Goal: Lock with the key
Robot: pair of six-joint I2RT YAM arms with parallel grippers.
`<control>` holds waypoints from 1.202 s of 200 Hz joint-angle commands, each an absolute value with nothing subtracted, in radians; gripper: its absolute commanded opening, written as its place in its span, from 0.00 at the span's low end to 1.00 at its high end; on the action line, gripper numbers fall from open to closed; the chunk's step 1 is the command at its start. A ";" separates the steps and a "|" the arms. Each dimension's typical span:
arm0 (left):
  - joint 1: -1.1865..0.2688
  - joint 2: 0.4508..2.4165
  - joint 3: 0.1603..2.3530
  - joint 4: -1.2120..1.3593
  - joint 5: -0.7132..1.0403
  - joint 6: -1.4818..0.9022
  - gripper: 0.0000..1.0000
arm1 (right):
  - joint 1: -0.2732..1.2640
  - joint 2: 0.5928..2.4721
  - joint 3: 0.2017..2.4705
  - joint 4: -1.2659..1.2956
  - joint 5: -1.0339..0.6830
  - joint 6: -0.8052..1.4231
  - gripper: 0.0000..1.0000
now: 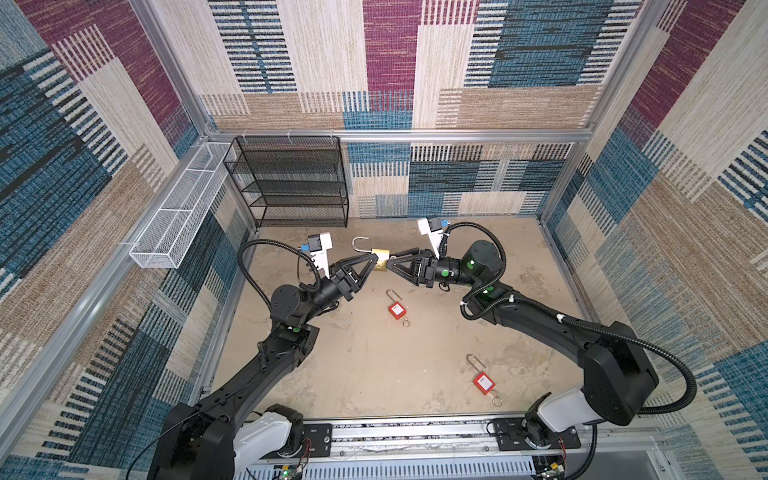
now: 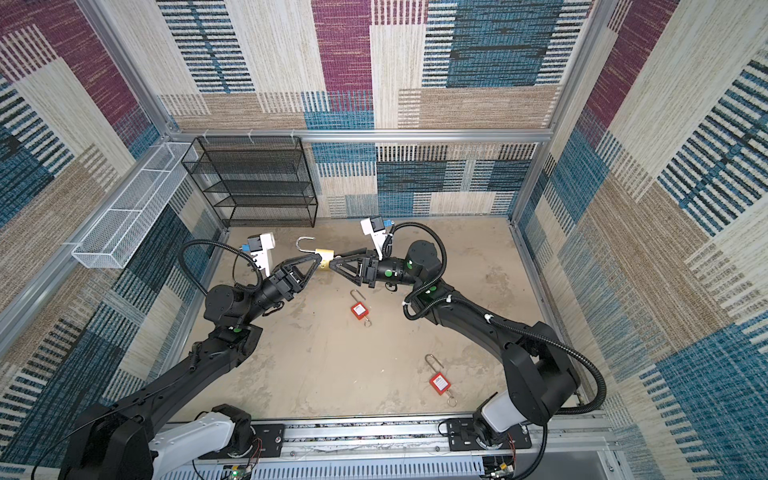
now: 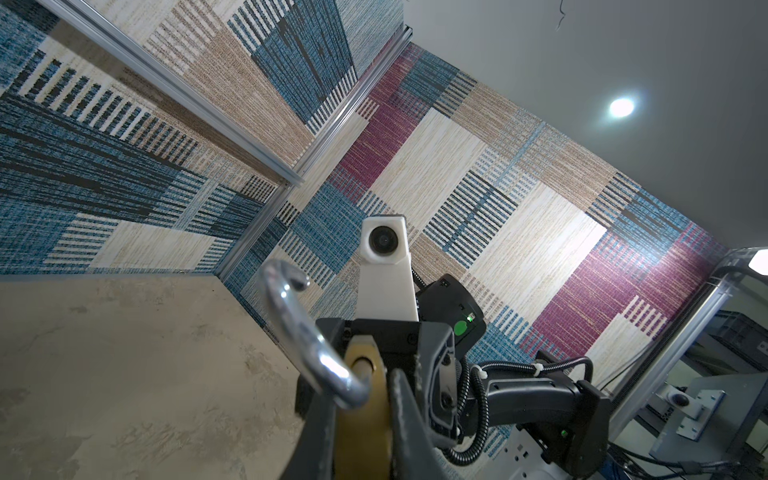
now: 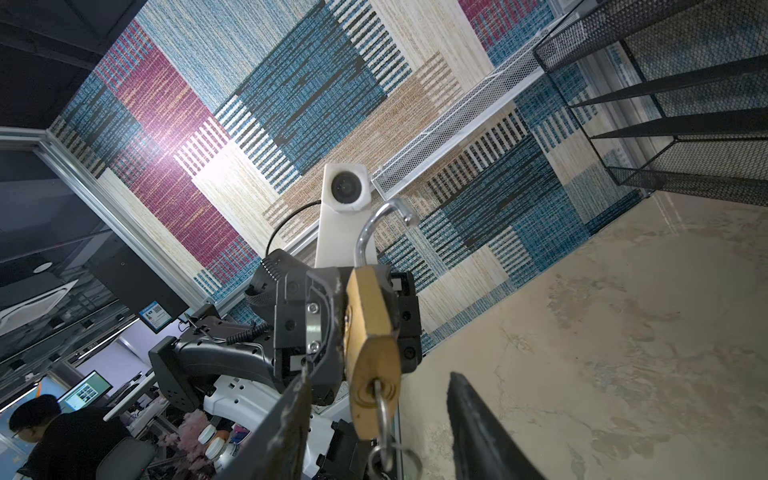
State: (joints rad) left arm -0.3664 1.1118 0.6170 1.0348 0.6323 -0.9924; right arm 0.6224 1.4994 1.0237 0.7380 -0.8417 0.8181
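Observation:
A brass padlock [image 1: 380, 255] [image 2: 325, 254] hangs in the air above the back of the table, and its silver shackle [image 1: 360, 243] [image 3: 299, 332] stands open. My left gripper [image 1: 376, 262] [image 3: 361, 428] is shut on the padlock's body [image 3: 365, 415]. In the right wrist view, the key [image 4: 380, 407] sits in the keyhole at the base of the padlock [image 4: 374, 332], with a key ring hanging from it. My right gripper [image 1: 390, 262] [image 4: 380, 376] faces that end. Its jaws stand apart on either side of the key and do not touch it.
Two red padlocks with long shackles lie on the table, one mid-table [image 1: 397, 309] and one nearer the front right [image 1: 483, 381]. A black mesh shelf [image 1: 291, 183] stands at the back left. A white mesh basket [image 1: 178, 212] hangs on the left wall.

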 commanded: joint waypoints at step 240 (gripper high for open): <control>-0.244 0.965 0.604 0.874 0.652 -0.948 0.65 | 0.639 1.526 1.040 0.829 -0.853 0.848 0.01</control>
